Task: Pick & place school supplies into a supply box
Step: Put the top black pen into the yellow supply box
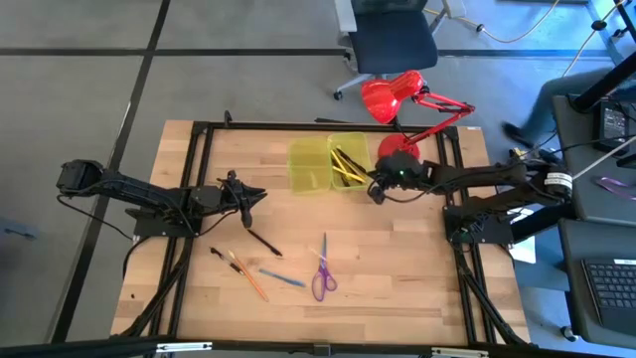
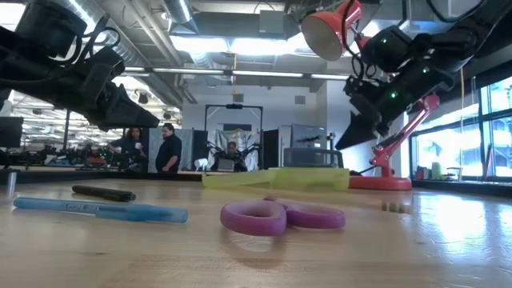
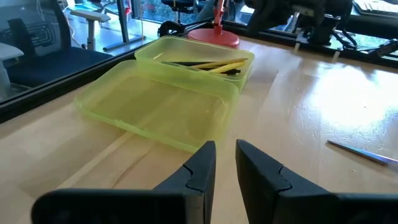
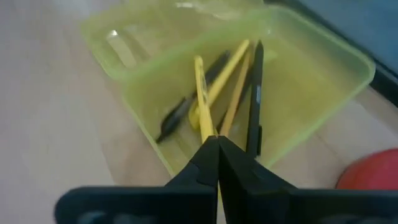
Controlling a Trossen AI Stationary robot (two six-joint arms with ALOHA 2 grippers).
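The supply box (image 1: 310, 166) lies open on the far middle of the table, a translucent yellow-green case with two halves. Its right half (image 4: 298, 81) holds several black and yellow pens and pencils. My right gripper (image 1: 376, 186) hangs at that half's right edge, shut above a yellow pencil (image 4: 200, 93). My left gripper (image 1: 254, 196) hovers left of the box with a narrow gap between its fingers (image 3: 225, 158) and holds nothing. Purple-handled scissors (image 1: 322, 277), a blue pen (image 1: 283, 278), an orange pencil (image 1: 249, 279) and black pens (image 1: 263, 242) lie flat on the near table. My right gripper holds nothing between its two fingertips. The yellow pencil runs on ahead of the fingers, roughly in line with them. It lies in the box's right half, among the other pens. Whether it rests on them I cannot tell.
A red desk lamp (image 1: 397, 97) stands just right of the box, its base (image 2: 380, 182) next to my right gripper. Black frame rails (image 1: 189, 199) run along both table sides. Bare wood lies between the box and the loose supplies. People stand far off in the room (image 2: 168, 148).
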